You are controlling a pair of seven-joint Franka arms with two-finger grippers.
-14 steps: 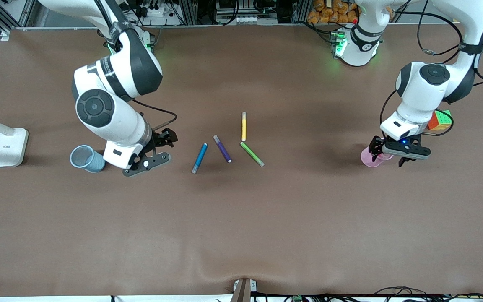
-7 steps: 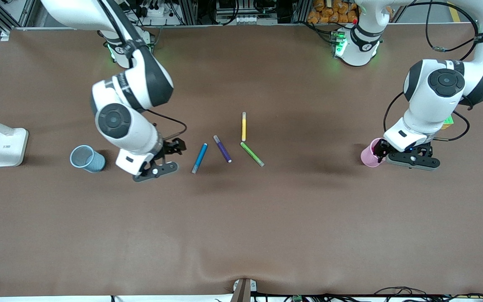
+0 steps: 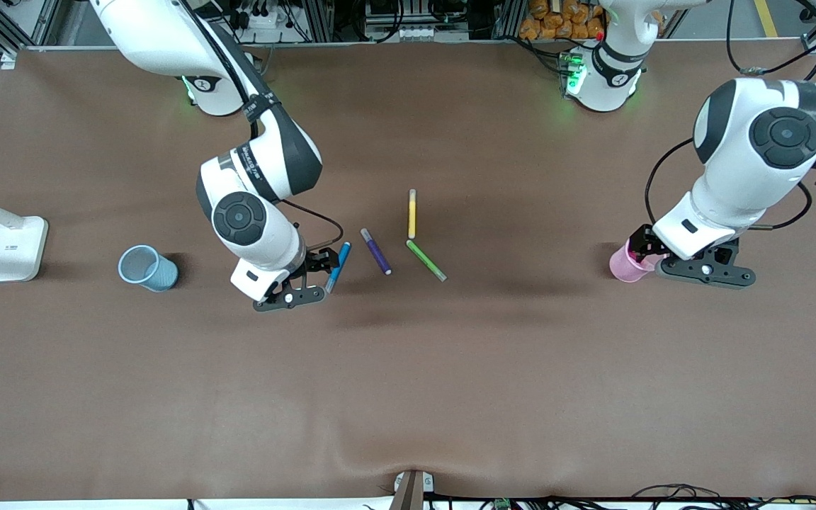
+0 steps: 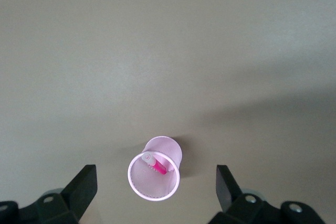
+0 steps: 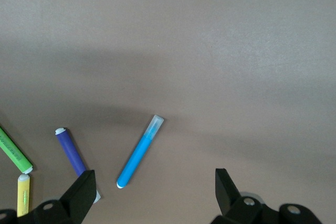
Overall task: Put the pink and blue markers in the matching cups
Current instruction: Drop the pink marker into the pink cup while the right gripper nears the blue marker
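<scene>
Blue marker (image 3: 337,267) lies flat on the table (image 3: 408,397), long axis running near-to-far, slightly tilted, greyish end nearer the front camera. Pink marker (image 4: 156,164) stands tilted inside the pink cup (image 4: 154,176); blue cup (image 3: 146,268) holds nothing visible. Loose markers: four, namely blue, purple (image 3: 375,251), yellow (image 3: 412,213), green (image 3: 426,260). Two cups. Right end effector (image 3: 307,278) spread apart over the blue marker; left end effector (image 3: 670,256) spread apart over the pink cup.
</scene>
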